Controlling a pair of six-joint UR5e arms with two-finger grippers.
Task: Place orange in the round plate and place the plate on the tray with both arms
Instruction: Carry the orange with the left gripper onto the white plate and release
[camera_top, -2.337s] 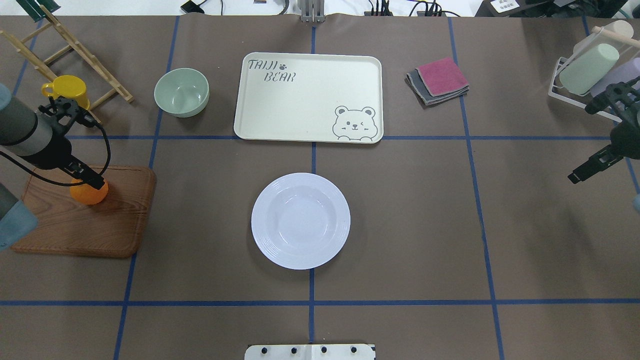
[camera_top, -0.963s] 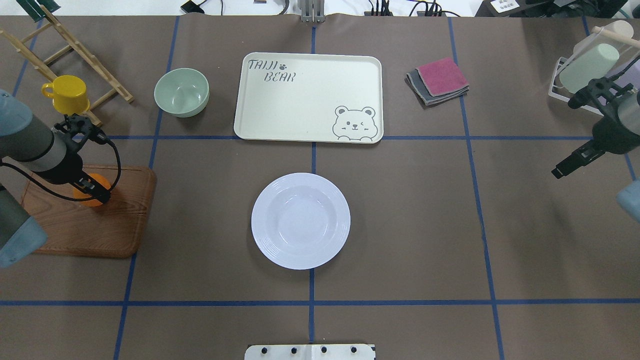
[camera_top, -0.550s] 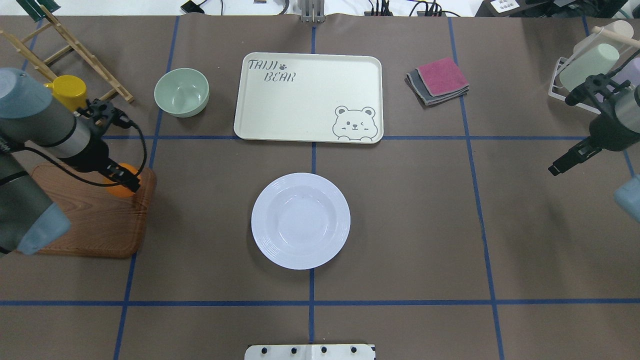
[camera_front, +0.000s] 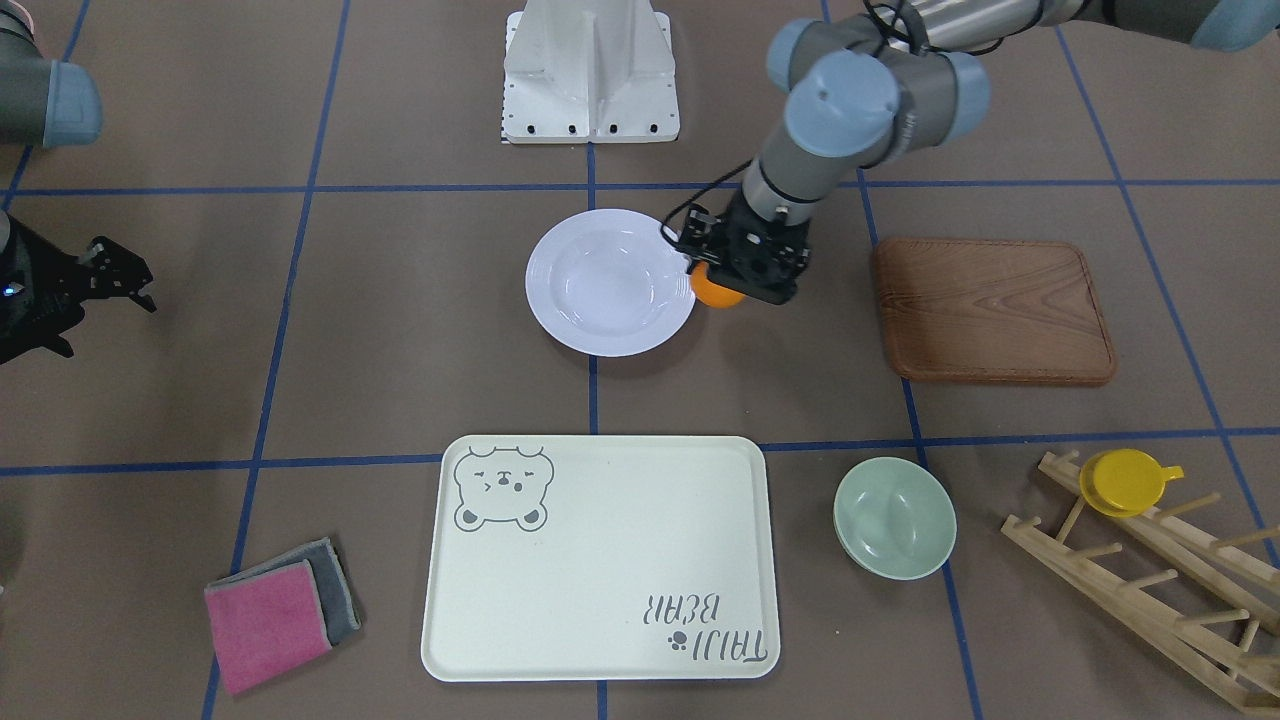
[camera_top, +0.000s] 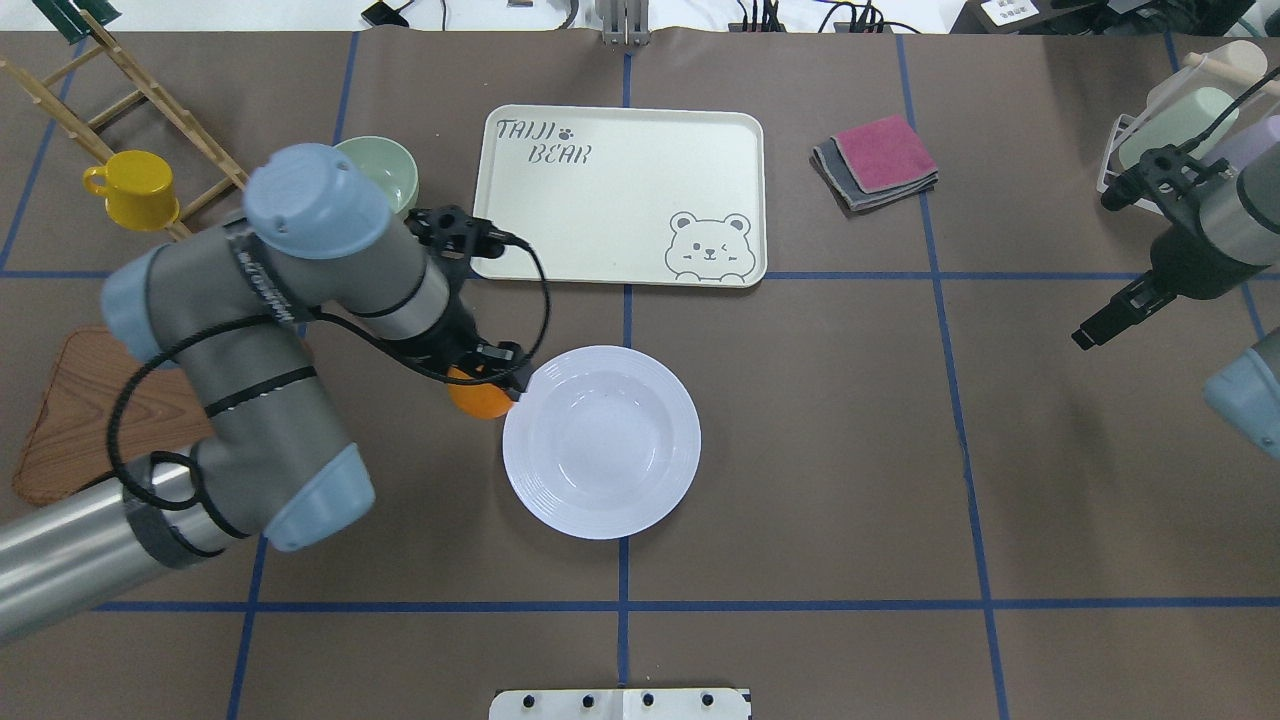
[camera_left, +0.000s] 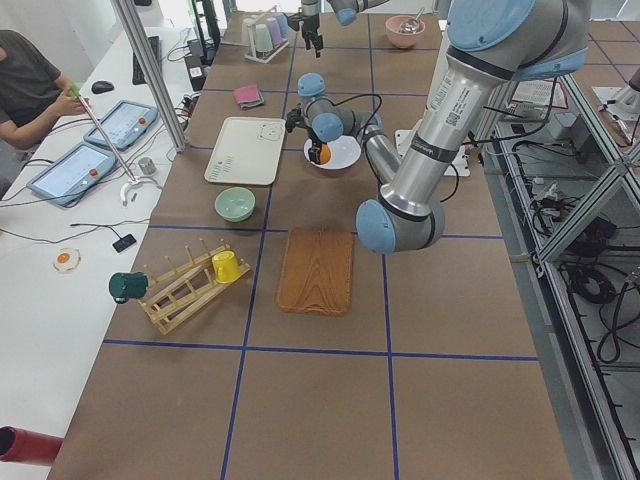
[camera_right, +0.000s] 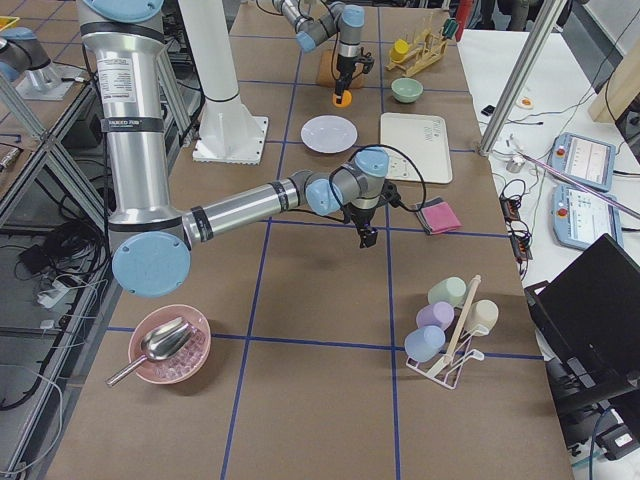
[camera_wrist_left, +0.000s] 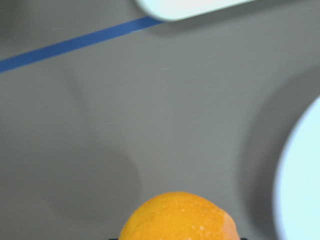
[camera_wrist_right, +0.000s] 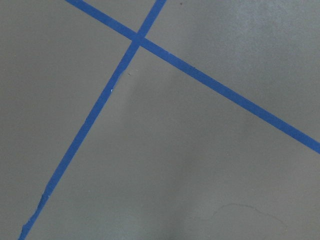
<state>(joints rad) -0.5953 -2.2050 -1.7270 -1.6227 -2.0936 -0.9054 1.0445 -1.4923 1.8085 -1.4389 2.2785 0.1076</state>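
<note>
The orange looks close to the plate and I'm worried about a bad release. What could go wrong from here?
1. The orange, held in the left gripper, hangs at the round plate rim on the robot's left, not over its well. Released now, it could strike the rim and roll off across the table.
2. If the arm lowers here, the gripper might knock the rim and shift the plate.

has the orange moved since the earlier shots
Yes. In the overhead view the orange, held by the left gripper, has gone right from the wooden board to the left rim of the round plate.
</note>
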